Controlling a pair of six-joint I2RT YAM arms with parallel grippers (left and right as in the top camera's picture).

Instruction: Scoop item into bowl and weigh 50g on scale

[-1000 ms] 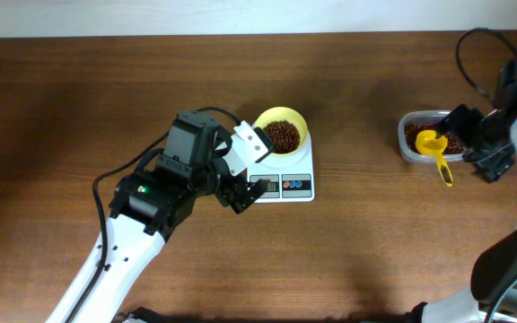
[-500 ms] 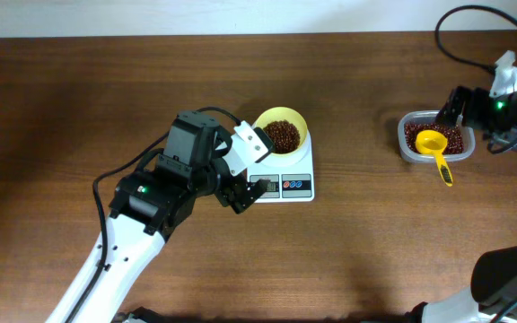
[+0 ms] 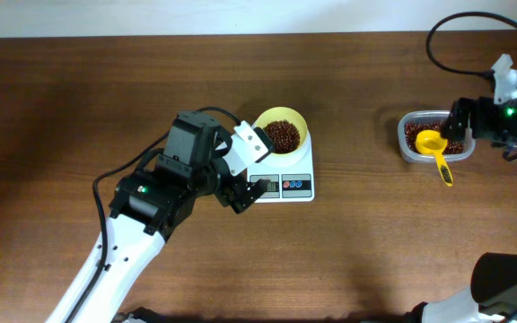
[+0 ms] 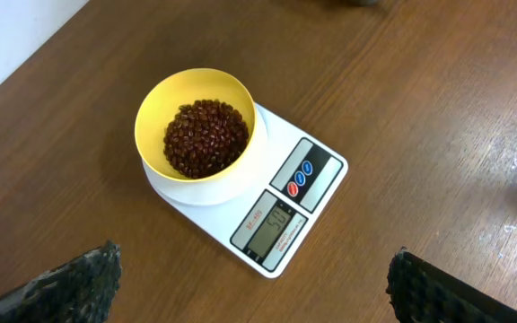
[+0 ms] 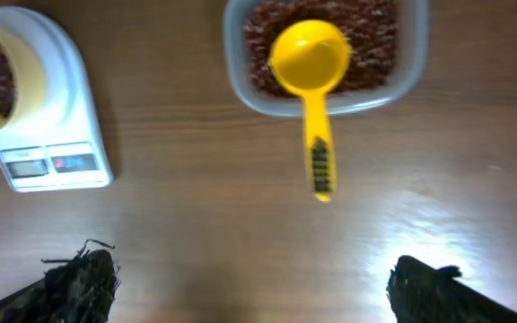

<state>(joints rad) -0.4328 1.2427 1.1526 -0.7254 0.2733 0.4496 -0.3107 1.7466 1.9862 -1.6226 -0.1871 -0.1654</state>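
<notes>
Beans [image 4: 205, 136] sit in yellow bowl [image 4: 155, 112] on scale [image 4: 317, 152], mid-surface. More lie in clear tub [image 3: 408, 148] at far right, with yellow scoop [image 3: 433, 144] resting across its near rim. Left fingers [image 4: 79, 283] apart, empty, beside scale front; right fingers [image 5: 424, 287] apart, empty, near tub. Surface [image 3: 79, 108] dark wood, white wall [image 3: 240, 13] behind.
</notes>
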